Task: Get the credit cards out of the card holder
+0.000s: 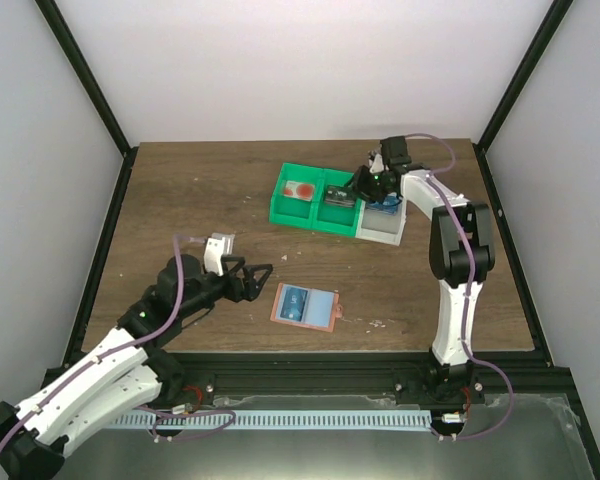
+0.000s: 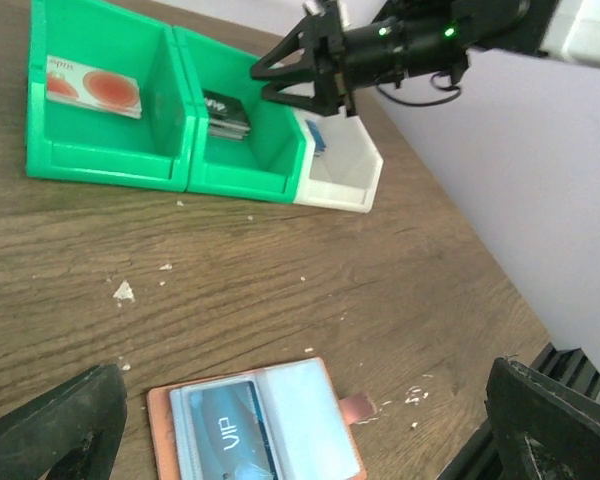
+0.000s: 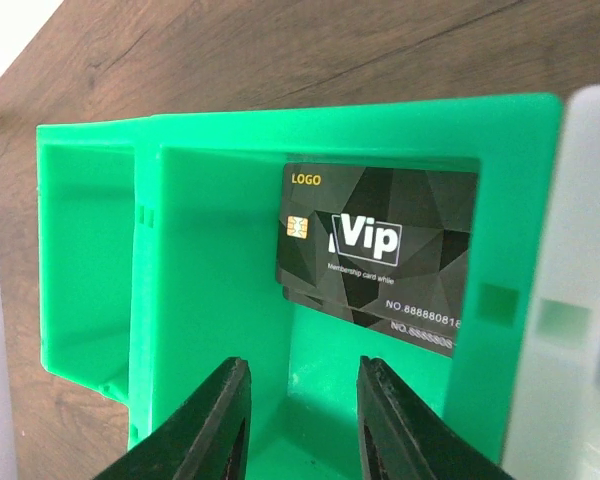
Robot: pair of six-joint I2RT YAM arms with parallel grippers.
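The salmon-pink card holder (image 1: pixel 304 305) lies open and flat on the table near the front. In the left wrist view the card holder (image 2: pixel 160 420) shows a blue VIP credit card (image 2: pixel 225 432) in its left clear pocket, and its right pocket looks empty. My left gripper (image 1: pixel 261 275) is open and empty, just left of the holder, with its fingers (image 2: pixel 65 425) pointing toward it. My right gripper (image 1: pixel 364 186) is open and empty. It hovers over the middle green bin, where black VIP cards (image 3: pixel 380 250) lie beyond its fingers (image 3: pixel 215 425).
A green double bin (image 1: pixel 310 220) stands at the back, with a red-printed card (image 2: pixel 95 88) in its left cell and black cards (image 2: pixel 225 115) in its right cell. A white bin (image 1: pixel 380 235) adjoins its right side and holds something blue. White crumbs dot the wood.
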